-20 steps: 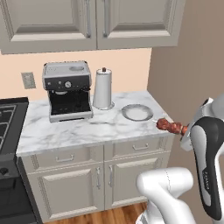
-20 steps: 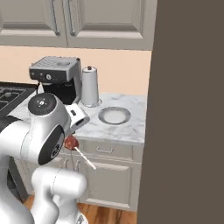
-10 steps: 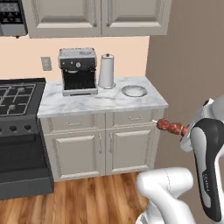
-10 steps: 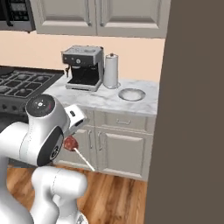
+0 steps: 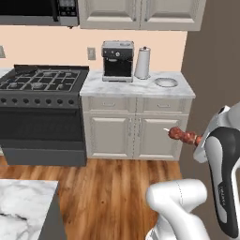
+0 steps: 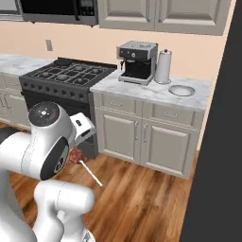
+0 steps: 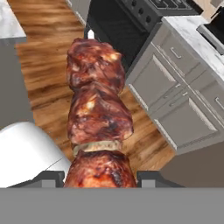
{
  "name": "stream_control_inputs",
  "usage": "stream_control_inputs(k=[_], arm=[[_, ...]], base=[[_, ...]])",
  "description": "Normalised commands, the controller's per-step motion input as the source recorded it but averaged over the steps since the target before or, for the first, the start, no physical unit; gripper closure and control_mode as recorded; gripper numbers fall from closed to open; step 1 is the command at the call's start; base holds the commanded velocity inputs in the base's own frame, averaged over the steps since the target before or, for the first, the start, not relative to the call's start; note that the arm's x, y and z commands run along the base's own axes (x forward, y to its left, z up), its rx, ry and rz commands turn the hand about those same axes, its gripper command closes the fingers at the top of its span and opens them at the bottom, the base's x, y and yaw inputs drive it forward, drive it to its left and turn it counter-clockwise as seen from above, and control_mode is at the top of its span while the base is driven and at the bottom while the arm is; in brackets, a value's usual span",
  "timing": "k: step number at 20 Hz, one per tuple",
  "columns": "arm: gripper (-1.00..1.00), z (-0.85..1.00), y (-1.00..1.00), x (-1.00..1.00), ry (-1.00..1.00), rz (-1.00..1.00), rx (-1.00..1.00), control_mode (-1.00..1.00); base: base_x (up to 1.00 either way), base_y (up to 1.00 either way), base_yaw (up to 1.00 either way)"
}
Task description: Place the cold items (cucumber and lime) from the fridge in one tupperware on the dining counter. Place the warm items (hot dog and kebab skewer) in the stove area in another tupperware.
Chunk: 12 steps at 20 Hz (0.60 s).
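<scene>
- The kebab skewer (image 7: 98,118) is clamped between the two dark finger tips of the gripper (image 7: 100,178), its meat chunks running up the middle of the hand view with the stick's pale tip at the far end. In the left base view the kebab skewer (image 5: 183,136) juts out from the arm's hand, in the air in front of the cream cabinets (image 5: 136,133) (well off the marble top).
- Progress, as I judge it: the skewer is picked up and being carried, not yet set in any tupperware. No tupperware, hot dog, cucumber or lime can be made out here, so how far those parts stand I cannot tell.
- Likely left for this item: bring it to a tupperware and let go.
- Containers: a small round dish (image 5: 166,82) sits on the marble counter (image 5: 112,88) right of the coffee machine (image 5: 118,61) and the paper towel roll (image 5: 142,63); it looks empty (too small to be sure).
- Further out: the black gas range (image 5: 43,79) stands left of that counter, and a corner of another marble top (image 5: 23,201) shows at lower left.
</scene>
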Motion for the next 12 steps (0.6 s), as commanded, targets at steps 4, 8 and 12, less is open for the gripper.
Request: stream_control_inputs(k=[4, 8, 12], arm=[[1.00, 0.00, 0.00, 0.00, 0.00, 0.00, 0.00, 1.00], [1.00, 0.00, 0.00, 0.00, 0.00, 0.00, 0.00, 1.00], [1.00, 0.00, 0.00, 0.00, 0.00, 0.00, 0.00, 1.00]], base=[[-1.00, 0.01, 0.28], [-1.00, 0.20, 0.20], [-1.00, 0.46, 0.20]])
